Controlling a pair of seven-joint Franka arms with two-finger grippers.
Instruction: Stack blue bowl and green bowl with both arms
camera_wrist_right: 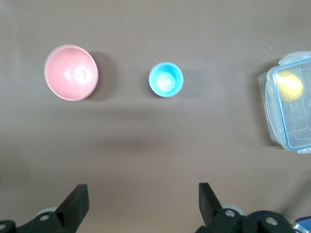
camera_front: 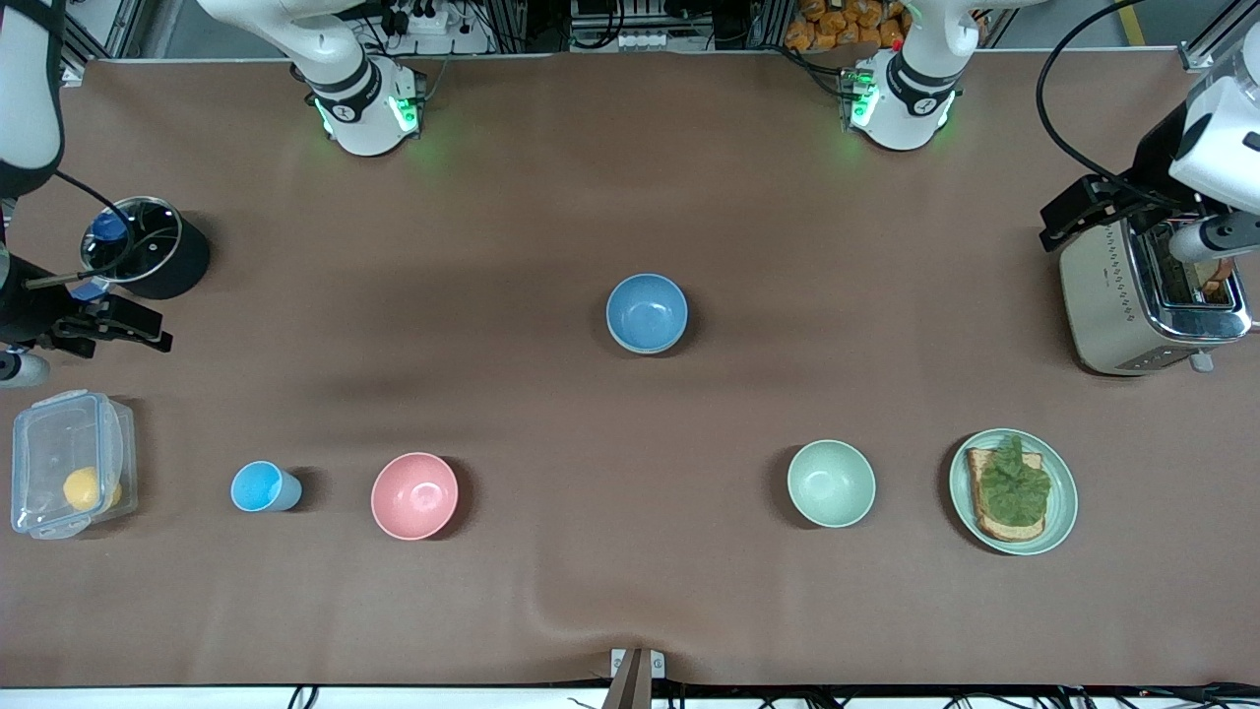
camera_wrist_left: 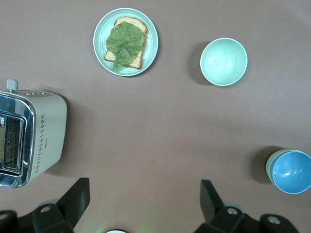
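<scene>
I am holding my left gripper (camera_wrist_left: 143,204) up in the air over the table's (camera_front: 551,177) edge at the left arm's end, beside the toaster (camera_front: 1152,305), its fingers (camera_wrist_left: 75,196) spread as wide as they go and gripping nothing; my right gripper (camera_wrist_right: 141,204) is hanging the same way over the edge at the right arm's end, just in front of the black pot (camera_front: 148,246), fully open and empty too; both arms are waiting, wrists bent so the fingers point down at the cloth.

The relation I am weighing is this: the green bowl (camera_front: 831,483) is sitting toward the table's front edge, on the left arm's half, just beside the plate of toast (camera_front: 1014,491), so my left gripper is the nearer one to it; the blue bowl (camera_front: 647,313) is standing near the table's middle, nearer the bases than the green bowl and well apart from it, roughly between my two arms. Both bowls are upright, mouths up, round, so no long axis is dictating my wrist angle; I judge a rim pinch from above is what each calls for. The pink bowl (camera_front: 414,495) and small blue cup (camera_front: 264,486) are lying nearer my right gripper, and I must not be mistaking them.
</scene>
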